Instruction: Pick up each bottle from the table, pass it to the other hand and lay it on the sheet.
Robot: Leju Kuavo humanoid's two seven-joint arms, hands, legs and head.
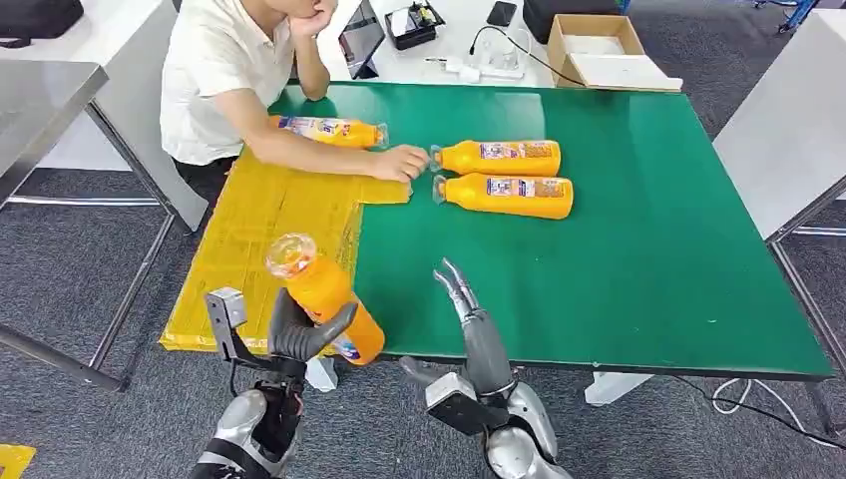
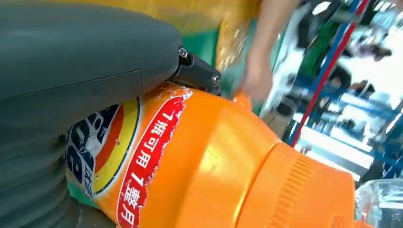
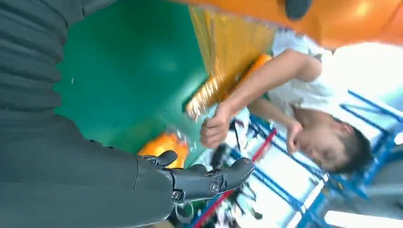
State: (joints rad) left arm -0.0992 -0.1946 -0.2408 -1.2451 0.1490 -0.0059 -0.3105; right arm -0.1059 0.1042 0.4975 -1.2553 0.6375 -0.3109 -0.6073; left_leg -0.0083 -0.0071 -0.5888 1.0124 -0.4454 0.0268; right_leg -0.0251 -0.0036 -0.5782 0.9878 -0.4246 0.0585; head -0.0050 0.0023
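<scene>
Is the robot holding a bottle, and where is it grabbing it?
Yes. The left hand grips an orange bottle around the lower body, over the label, cap end up. The right hand holds nothing.

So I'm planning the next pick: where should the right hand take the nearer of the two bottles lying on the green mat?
Probably around the labelled middle of the nearer bottle, coming down from above. It lies on its side, cap towards the sheet, and the second bottle sits close behind, so low side approaches look cramped. The right hand is open.
</scene>
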